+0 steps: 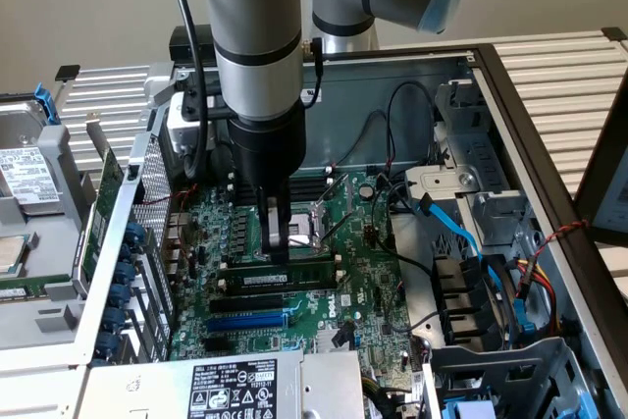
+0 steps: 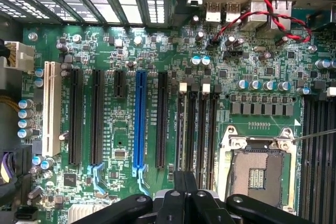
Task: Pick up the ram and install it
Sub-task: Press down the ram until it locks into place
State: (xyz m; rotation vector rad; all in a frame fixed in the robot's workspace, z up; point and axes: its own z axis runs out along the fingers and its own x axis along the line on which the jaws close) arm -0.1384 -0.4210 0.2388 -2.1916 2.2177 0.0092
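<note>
The ram (image 1: 304, 275) is a long green stick with a white label. It stands on edge across the motherboard (image 1: 373, 291), in line with the black memory slots (image 2: 198, 129) and just beyond a black expansion slot (image 1: 255, 301). My gripper (image 1: 278, 254) reaches straight down into the open computer case, and its fingers are closed at the middle of the ram's top edge. In the wrist view the gripper (image 2: 185, 184) has its two black fingers (image 2: 178, 182) pressed together, lined up with the memory slot nearest the expansion slots.
A blue expansion slot (image 1: 250, 321) (image 2: 140, 119) lies near the ram, and the open CPU socket (image 2: 257, 169) is on its other side. Red and black wires (image 2: 262, 14) cross near the rear ports. Blue cables (image 1: 461, 233) and drive bays fill the exterior view's right; a power supply (image 1: 231, 385) sits in front.
</note>
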